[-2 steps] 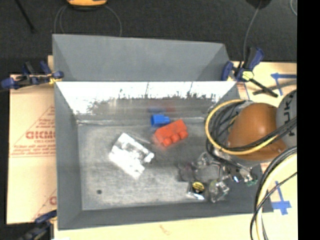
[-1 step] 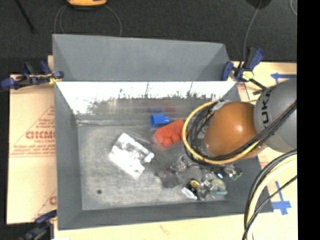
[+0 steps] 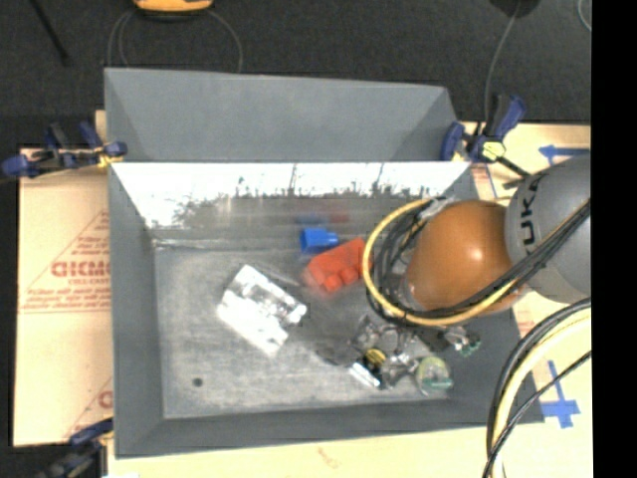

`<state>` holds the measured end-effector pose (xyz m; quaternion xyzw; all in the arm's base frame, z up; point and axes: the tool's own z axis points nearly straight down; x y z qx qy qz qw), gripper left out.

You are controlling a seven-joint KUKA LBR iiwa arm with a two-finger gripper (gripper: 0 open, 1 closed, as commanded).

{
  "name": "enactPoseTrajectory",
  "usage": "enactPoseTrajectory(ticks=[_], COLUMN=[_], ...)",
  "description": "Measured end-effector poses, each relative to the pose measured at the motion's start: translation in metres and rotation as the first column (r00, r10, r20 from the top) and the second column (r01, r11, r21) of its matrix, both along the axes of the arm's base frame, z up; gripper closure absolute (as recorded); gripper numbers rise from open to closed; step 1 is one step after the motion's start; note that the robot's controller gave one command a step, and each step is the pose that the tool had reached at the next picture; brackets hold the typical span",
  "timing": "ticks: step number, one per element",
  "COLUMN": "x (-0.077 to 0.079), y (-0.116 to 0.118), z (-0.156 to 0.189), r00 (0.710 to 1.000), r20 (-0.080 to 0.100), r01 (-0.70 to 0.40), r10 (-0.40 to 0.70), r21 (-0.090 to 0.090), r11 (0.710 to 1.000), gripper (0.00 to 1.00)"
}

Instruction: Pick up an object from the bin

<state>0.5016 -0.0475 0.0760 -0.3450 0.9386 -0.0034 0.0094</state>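
My gripper (image 3: 384, 350) hangs low over the front right part of the bin, below the arm's wrist. Right under it lies a small white and yellow piece (image 3: 364, 373) among dark bits. A round pale green thing (image 3: 434, 374) rests just to its right, by the bin's front right corner. A red block (image 3: 333, 265) lies up and to the left of the gripper, near the back wall. Nothing can be made out inside the gripper.
A small blue piece (image 3: 318, 237) sits behind the red block at the back wall. A white, crumpled plastic thing (image 3: 261, 309) lies in the middle left. The arm comes in from the right and covers the bin's right side.
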Motion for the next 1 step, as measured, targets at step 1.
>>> enactPoseTrajectory(ticks=[1], x=[-0.0056], y=[0.0182], z=[0.1890], r00=[0.935], r20=[-0.011], r01=[-0.354], r10=[0.354], r21=[-0.003], r11=[0.935], gripper=[1.00])
